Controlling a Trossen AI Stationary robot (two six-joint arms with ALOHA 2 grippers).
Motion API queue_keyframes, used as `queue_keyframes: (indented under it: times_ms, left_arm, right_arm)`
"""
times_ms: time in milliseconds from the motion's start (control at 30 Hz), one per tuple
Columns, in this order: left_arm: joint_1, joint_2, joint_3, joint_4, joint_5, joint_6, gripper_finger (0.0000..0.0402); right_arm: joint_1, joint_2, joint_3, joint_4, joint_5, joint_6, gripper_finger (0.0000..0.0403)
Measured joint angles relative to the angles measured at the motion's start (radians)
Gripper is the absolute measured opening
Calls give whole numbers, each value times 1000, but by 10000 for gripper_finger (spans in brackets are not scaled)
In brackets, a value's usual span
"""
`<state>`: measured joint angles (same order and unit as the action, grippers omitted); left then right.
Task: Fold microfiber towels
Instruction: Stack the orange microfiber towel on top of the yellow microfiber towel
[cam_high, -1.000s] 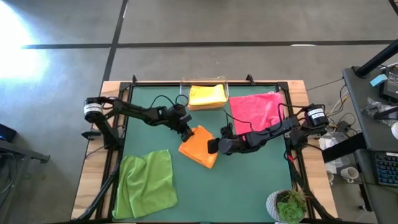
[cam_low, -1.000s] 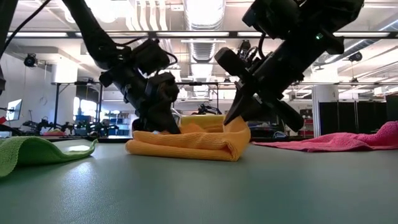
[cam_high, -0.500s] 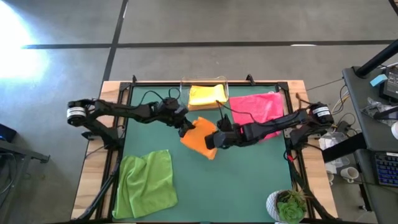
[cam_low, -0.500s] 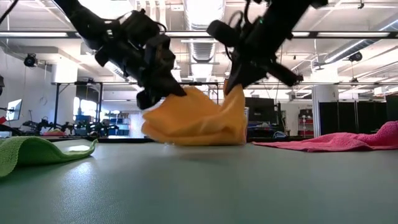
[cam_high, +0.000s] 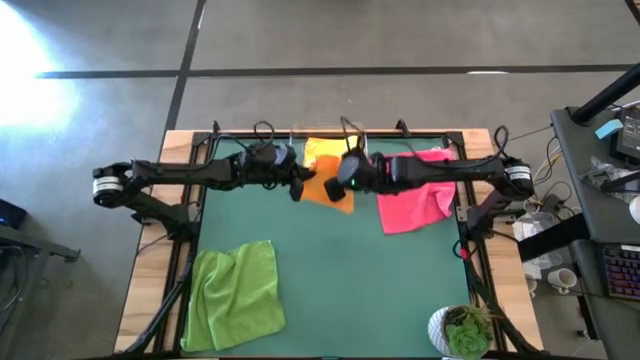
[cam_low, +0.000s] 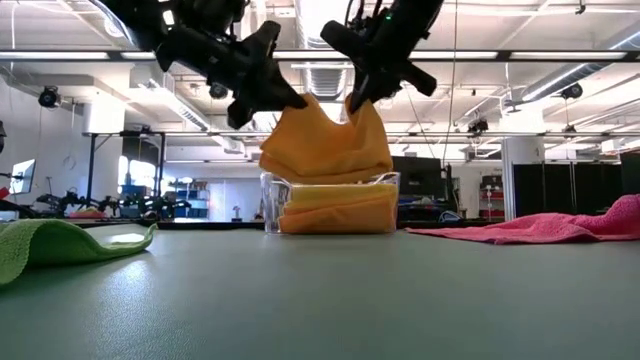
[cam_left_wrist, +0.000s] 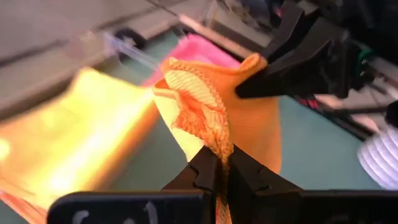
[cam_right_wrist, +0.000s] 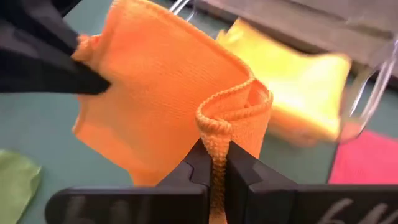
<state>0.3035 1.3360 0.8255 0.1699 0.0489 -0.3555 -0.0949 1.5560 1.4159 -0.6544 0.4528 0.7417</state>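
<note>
Folded orange microfiber towel (cam_low: 325, 145) is hanging in the air between both grippers, above the clear plastic bin (cam_low: 272, 205) at the far edge of the green table mat (cam_high: 350, 290). Cloth is sagging in a soft pouch between the two pinch points and drooping below them: light, limp, no stiffness of its own, likely to unfold if either hold slips. Nap looks grippy rather than slick.

Left gripper (cam_low: 290, 100) is pinching one upper corner, fingers pressed together on the bunched hem. Right gripper (cam_low: 358, 97) is pinching the opposite upper corner, jaws closed on the doubled edge. Judgement: corners at the folded hem are the right places to hold, since several layers are stacking there and the fold is staying together.

Inside the bin, a folded yellow microfiber towel (cam_high: 322, 152) is lying, with what appears to be an orange one (cam_low: 335, 213) in the stack as well.

Hot pink microfiber towel (cam_high: 415, 195) is lying rumpled just beside the bin, under the right arm. Lime green microfiber towel (cam_high: 237, 297) is lying loosely spread at the near left corner, well apart.
</note>
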Motion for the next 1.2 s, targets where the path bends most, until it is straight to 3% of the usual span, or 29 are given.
queue_keyframes:
  times_ms: [267,633,933,1200]
  left_arm:
    - [76,54,67,0,-55,-3,0]
    - [195,180,167,5,-85,-4,0]
    - [233,282,188,1,-86,-6,0]
    - [249,302,186,-7,-111,-6,0]
  right_arm:
    - [-199,0,79,1,-128,-170,9]
    - [-438,67,82,86,-354,-296,9]
    - [-537,160,82,115,-411,-404,9]
    - [-586,213,82,171,-491,-516,8]
